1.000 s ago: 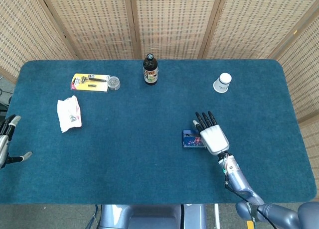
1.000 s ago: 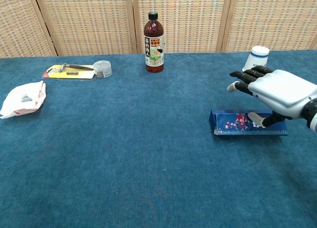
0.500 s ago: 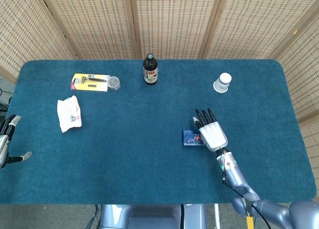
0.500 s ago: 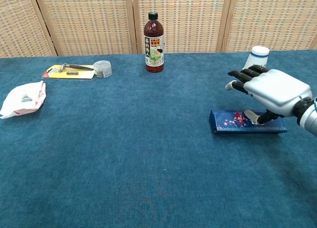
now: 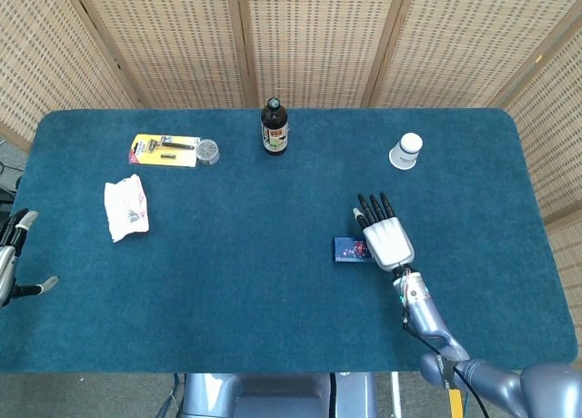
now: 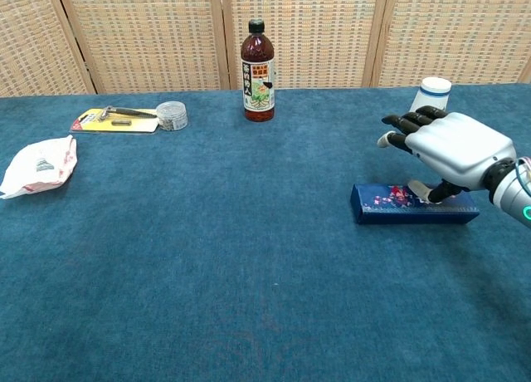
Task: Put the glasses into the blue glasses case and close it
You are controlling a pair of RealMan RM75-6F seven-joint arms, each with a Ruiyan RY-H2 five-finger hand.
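From the head view, the flat blue glasses case with a floral print (image 5: pixel 350 250) is seen lying on the dark blue carpeted bench (image 5: pixel 273 291), right of centre and toward the near edge. The right hand (image 5: pixel 386 239) is held flat over the case's right part, its dark fingers (image 5: pixel 372 209) straight and slightly spread, pointing toward the far edge. This placement is judged to serve a downward press that shuts the lid. The left hand (image 5: pixel 11 254) is seen at the left edge, off the bench, with its fingers apart and nothing in them. Well away from the case stand a dark brown bottle with a black cap (image 5: pixel 274 127), a white paper cup (image 5: pixel 406 150), a yellow blister card holding a razor (image 5: pixel 165 150) with a small round tin (image 5: pixel 207 151) beside it, and a crumpled white wrapper (image 5: pixel 125 208).

From the chest view, the case (image 6: pixel 390 206) is seen low and level, with no gap visible along its front edge, so the lid is judged to be down. The glasses cannot be seen. The thumb is seen touching the top of the case, while the other fingers (image 6: pixel 406 123) are held above it, parted and grasping nothing. The white back of the right hand (image 6: pixel 452 149) is tilted slightly downward toward the case.
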